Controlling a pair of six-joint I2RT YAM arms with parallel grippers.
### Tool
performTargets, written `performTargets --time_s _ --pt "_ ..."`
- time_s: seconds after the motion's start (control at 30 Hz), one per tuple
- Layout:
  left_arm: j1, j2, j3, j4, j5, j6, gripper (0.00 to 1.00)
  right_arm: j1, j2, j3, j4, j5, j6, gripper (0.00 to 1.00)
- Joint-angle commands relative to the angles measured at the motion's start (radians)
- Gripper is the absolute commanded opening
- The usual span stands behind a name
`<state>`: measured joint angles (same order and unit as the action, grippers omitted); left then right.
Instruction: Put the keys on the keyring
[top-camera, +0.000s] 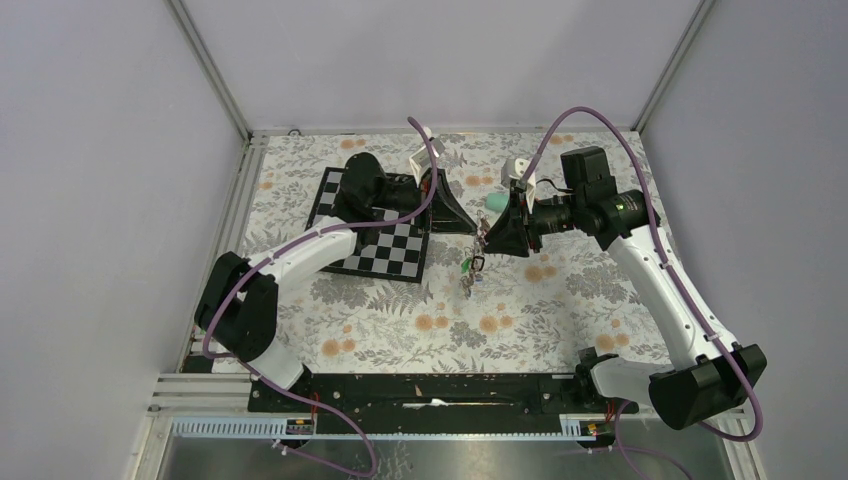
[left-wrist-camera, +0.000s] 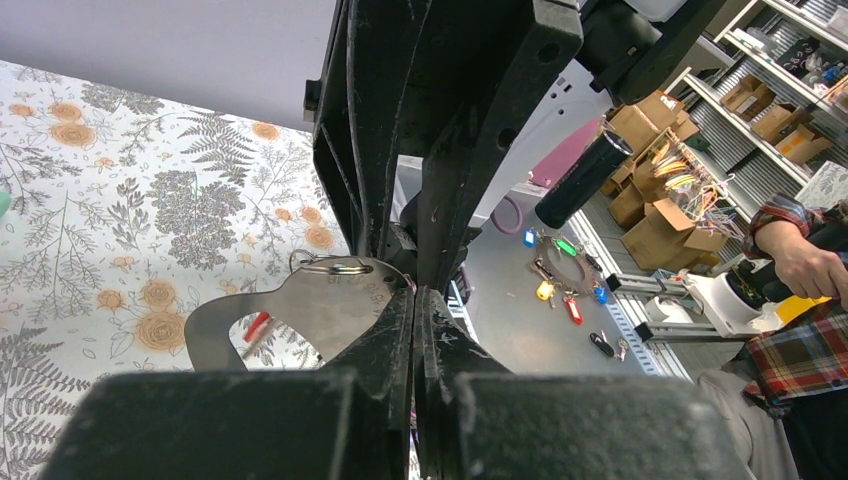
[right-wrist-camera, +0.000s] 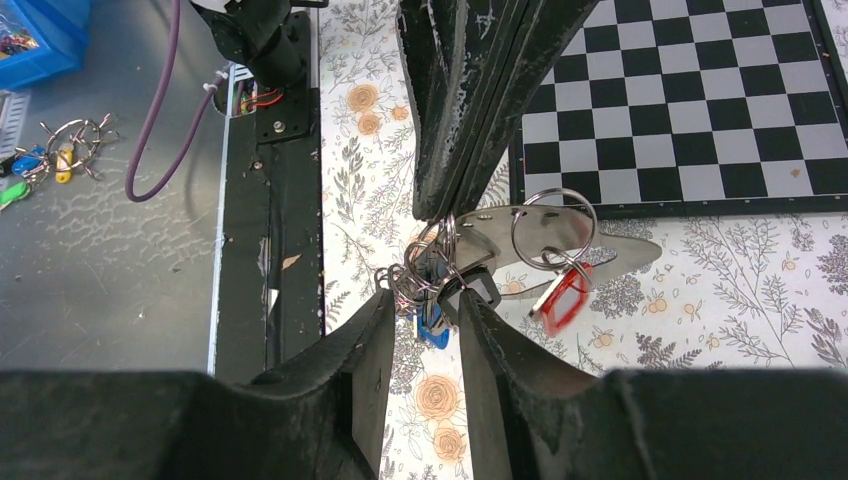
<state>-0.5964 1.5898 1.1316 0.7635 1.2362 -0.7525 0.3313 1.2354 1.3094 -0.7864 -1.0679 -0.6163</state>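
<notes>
Above the table (top-camera: 520, 310), the left gripper (left-wrist-camera: 414, 290) is clenched on the keyring (left-wrist-camera: 300, 300), while the right gripper (right-wrist-camera: 425, 300) sits half-closed around the keys (right-wrist-camera: 482, 290), its hold unclear.

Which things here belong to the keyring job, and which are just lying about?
Job: keys, keyring, flat metal fob in the shut left claw, right claw around the bunch.
Lying about: chessboard, teal object, spare key bunches on the grey metal bench.
</notes>
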Motion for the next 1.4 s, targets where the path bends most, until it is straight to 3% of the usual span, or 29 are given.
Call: performTargets --time_s 0.0,0.6,1.03,1.37 --pt "0.0 -0.055 -0.003 0.075 0.019 -0.015 0.0 -0.006 0.001 0.002 0.025 -0.049 -0.021 0.37" --pt "-0.011 -0.049 -0.004 0.08 0.031 -0.017 0.0 -0.006 0.003 0.023 0.031 -0.012 -0.03 0.35" --pt "-0.014 -0.039 -0.013 0.154 0.025 -0.067 0.0 -0.006 0.018 -0.011 0.074 -0.077 0.007 0.01" --pt "-0.028 -0.022 -0.037 0.273 0.017 -0.132 0.0 -0.005 0.028 -0.041 0.132 -0.127 0.065 0.0"
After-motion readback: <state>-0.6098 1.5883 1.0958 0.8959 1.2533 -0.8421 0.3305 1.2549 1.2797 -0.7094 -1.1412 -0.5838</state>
